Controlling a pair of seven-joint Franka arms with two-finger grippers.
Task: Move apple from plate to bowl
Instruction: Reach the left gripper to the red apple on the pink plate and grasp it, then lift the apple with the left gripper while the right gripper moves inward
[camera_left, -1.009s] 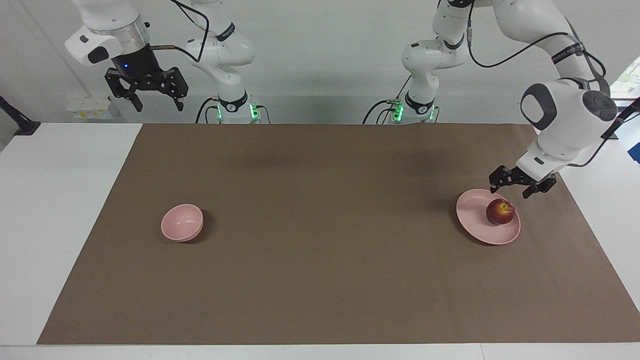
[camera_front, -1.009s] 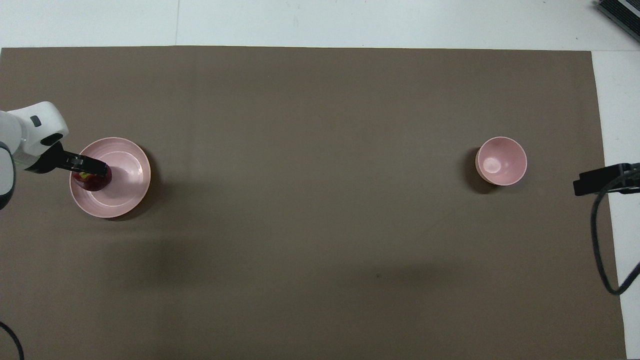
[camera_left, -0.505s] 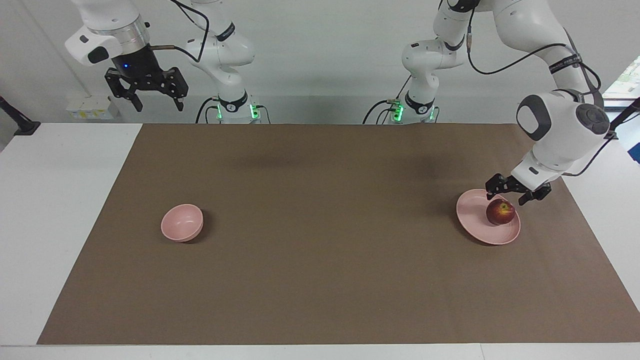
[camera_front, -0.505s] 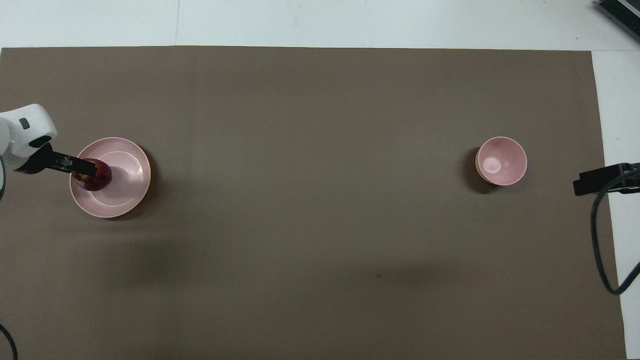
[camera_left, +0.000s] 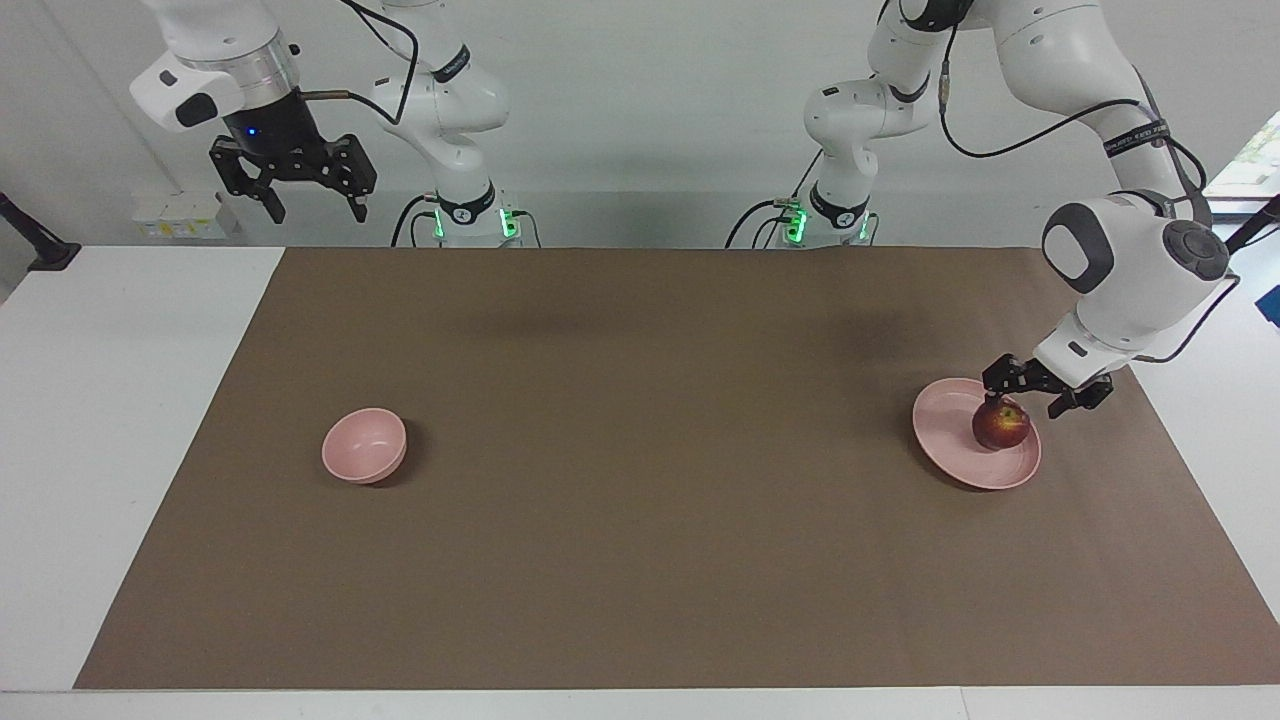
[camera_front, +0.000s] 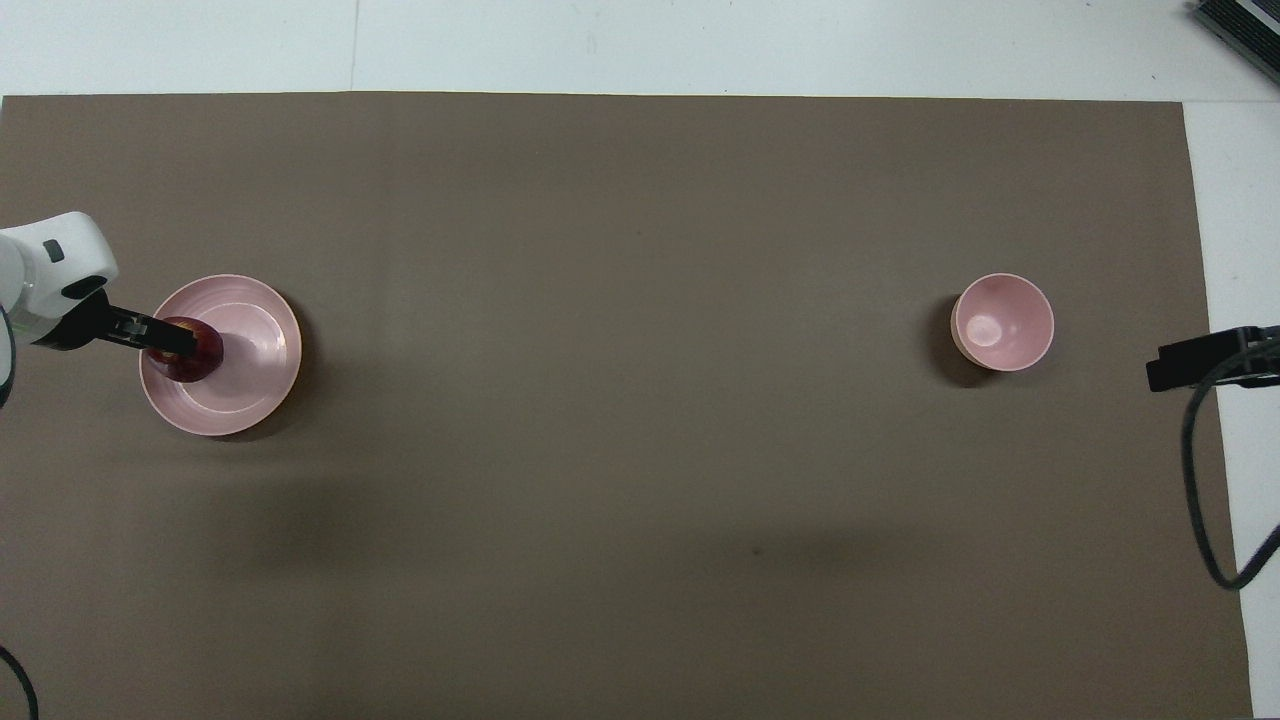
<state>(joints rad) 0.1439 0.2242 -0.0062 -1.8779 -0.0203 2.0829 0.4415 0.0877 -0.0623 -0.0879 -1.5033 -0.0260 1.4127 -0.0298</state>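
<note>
Since a second ago, the left gripper (camera_left: 1022, 400) is brought lower and closer over the apple (camera_left: 1001, 427), its fingers spread wide on either side of the fruit's top and not closed on it. The apple is seated on the pink plate (camera_left: 950, 440) at the left arm's end of the brown mat (camera_left: 640, 560). The pink bowl (camera_left: 364, 445) is found well apart, toward the right arm's end. The right gripper (camera_left: 310, 205) is kept raised and wide open, waiting.
</note>
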